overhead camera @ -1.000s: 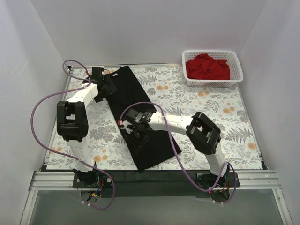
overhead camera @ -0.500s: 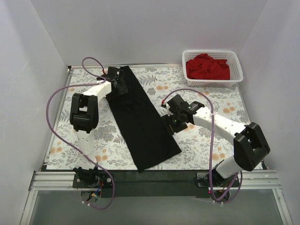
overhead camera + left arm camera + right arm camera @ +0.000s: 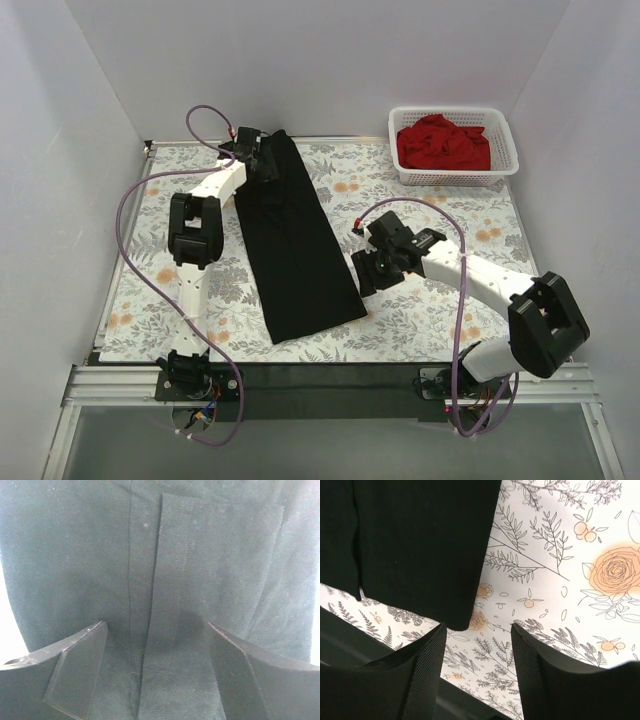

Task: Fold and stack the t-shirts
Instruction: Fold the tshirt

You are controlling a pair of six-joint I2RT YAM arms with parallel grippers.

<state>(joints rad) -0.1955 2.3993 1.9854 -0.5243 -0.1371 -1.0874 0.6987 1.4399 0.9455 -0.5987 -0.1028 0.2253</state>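
The black t-shirt [image 3: 295,245] lies folded into a long strip on the flowered table, running from the far left down toward the near middle. My left gripper [image 3: 262,158] hovers open over its far end; the left wrist view shows black cloth [image 3: 165,570] and a seam between the spread fingers. My right gripper [image 3: 366,272] is open and empty just right of the strip's near right corner, which shows in the right wrist view [image 3: 420,545]. The red t-shirt [image 3: 442,142] lies crumpled in the white basket [image 3: 505,163] at the far right.
The flowered tablecloth [image 3: 450,230] covers the table. White walls close in on the left, back and right. A dark strip [image 3: 330,375] and metal rail run along the near edge by the arm bases.
The black strip has been drawn straighter and further toward the back. My left gripper moved right along the far end. My right gripper left the cloth and swung right, now off its near corner.
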